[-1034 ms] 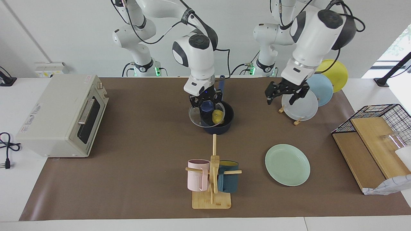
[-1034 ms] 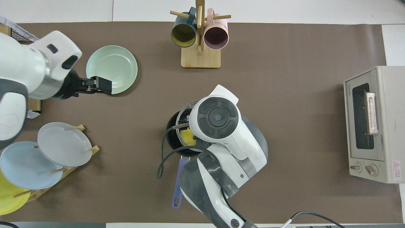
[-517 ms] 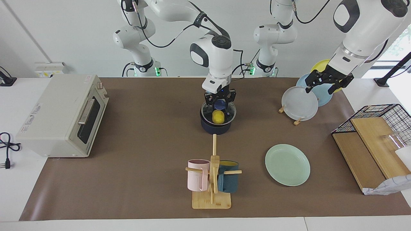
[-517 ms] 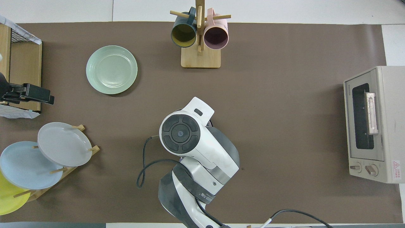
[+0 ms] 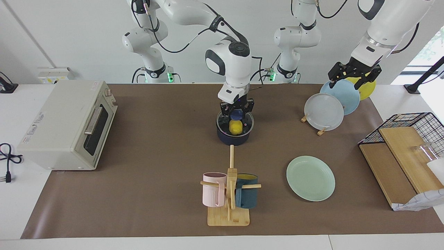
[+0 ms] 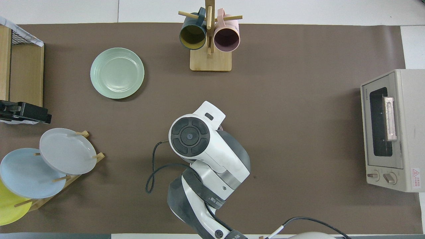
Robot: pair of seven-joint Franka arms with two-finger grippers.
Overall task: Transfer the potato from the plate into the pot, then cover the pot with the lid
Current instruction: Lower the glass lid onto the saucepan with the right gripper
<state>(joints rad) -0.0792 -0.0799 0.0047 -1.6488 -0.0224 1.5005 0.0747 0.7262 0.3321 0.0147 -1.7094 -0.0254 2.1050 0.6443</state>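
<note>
Beside pot point(image 5: 233, 136): mug rack point(image 5: 229, 194) | right claw point(image 5: 237, 110) grips lid point(image 5: 235, 122)

I note a toaster oven point(image 5: 67, 125) at the right arm's end of the worktop point(image 5: 156, 194). Mug rack point(image 5: 229, 194) carries a pink mug point(image 5: 213, 189) and a teal mug point(image 5: 247, 195). Three plates stand in a rack point(image 6: 46, 166).

Both arms carry glossy white shells with dark grey joint bands and round dark grey end caps — the right arm's cap point(image 6: 190, 136) shows concentric moulded segments from overhead. Black cables loop along the outside of each arm, strapped at the links. Green indicator lights glow at both bases point(image 5: 156, 74). The right gripper point(image 5: 237, 107) and left gripper point(image 5: 353, 71) are black throughout — blocky bodies with short black fingers.
</note>
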